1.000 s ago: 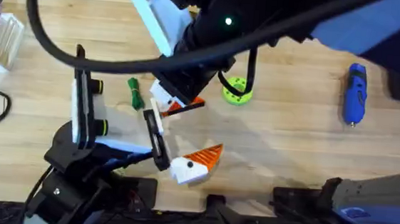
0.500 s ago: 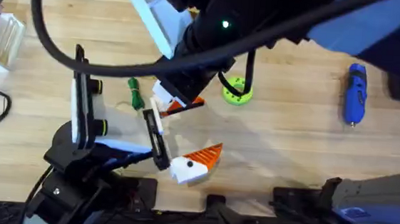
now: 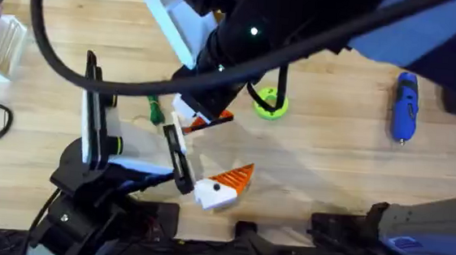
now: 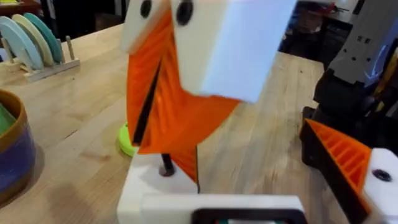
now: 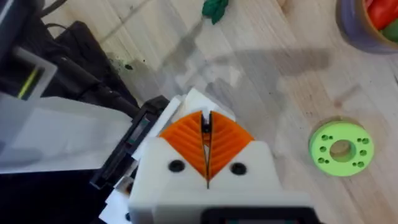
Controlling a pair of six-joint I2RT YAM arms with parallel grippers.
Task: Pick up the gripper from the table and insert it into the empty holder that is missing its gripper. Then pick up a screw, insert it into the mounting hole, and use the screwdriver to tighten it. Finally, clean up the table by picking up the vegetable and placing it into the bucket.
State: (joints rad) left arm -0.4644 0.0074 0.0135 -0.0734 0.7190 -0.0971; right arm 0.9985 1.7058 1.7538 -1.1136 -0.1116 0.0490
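Overhead view: right tool point(image 3: 200, 119), pads pressed together on a small black screw, hovers at the holder point(image 3: 180, 133) of the wide-open left tool point(image 3: 197, 159); screwdriver point(image 3: 404, 105) on worktop point(image 3: 332, 152) and vegetable point(image 3: 155, 109) apparently untouched.

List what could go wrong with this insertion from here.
1. The right gripper holds the screw over the mounting hole. Pushed down at a tilt, it may jam or slip out.
2. The vegetable lies close beside the holder, so the arm may knock it away.
3. A black cable hangs over the green disc and might drag it.
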